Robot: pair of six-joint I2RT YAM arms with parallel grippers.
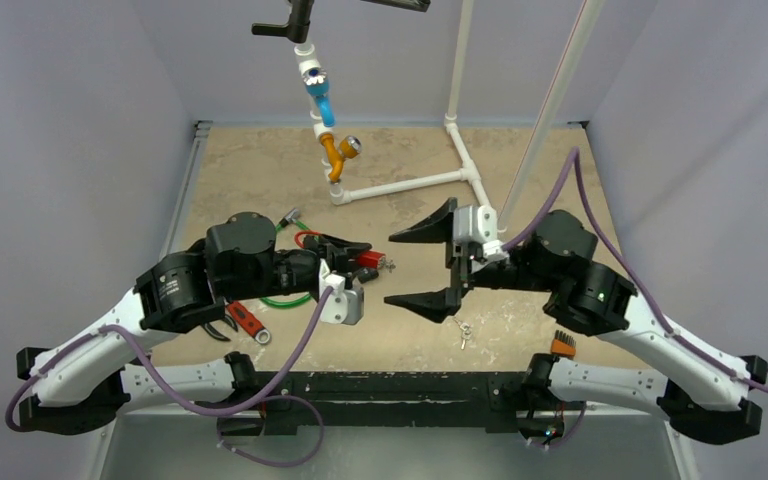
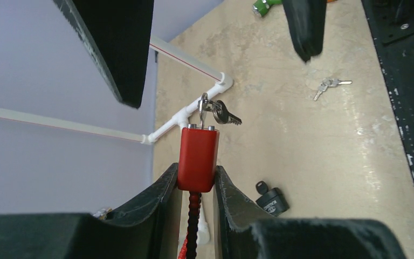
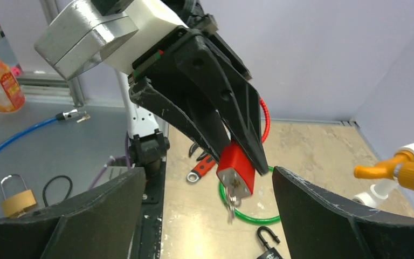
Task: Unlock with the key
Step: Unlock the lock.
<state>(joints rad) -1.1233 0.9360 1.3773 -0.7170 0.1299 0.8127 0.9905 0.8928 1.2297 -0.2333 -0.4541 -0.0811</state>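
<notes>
**Q:** What can't be read?
**A:** Some keys [image 2: 221, 112] hang at the free end of the red padlock [image 2: 197, 156]. Whether one sits in the keyhole cannot be told. The padlock's red cable runs out of frame below. A black padlock [image 3: 267, 241] is cut off at the lower edge of the right wrist view.

**Q:** End effectors?
**A:** The left gripper [image 1: 360, 259] is clamped narrow on the padlock body, mid-workspace, above the table [image 1: 250, 170]. From 3 o'clock the right gripper [image 1: 390, 269] faces it, jaws spread wide, holding nothing, not touching the keys.

**Q:** Surface, room?
**A:** Mottled tan top, pale walls. From the padlock:
- a loose key set [image 1: 463, 330] lies at 5 o'clock
- a green cable [image 1: 285, 300] and a red-handled tool [image 1: 247, 321] lie at 8 o'clock
- a white pipe frame [image 1: 410, 184] stands at 12 o'clock

**Q:** Clearance?
**A:** Bare tan surface shows between the frame and the grippers. The near edge runs under both arm bases at 6 o'clock.
</notes>
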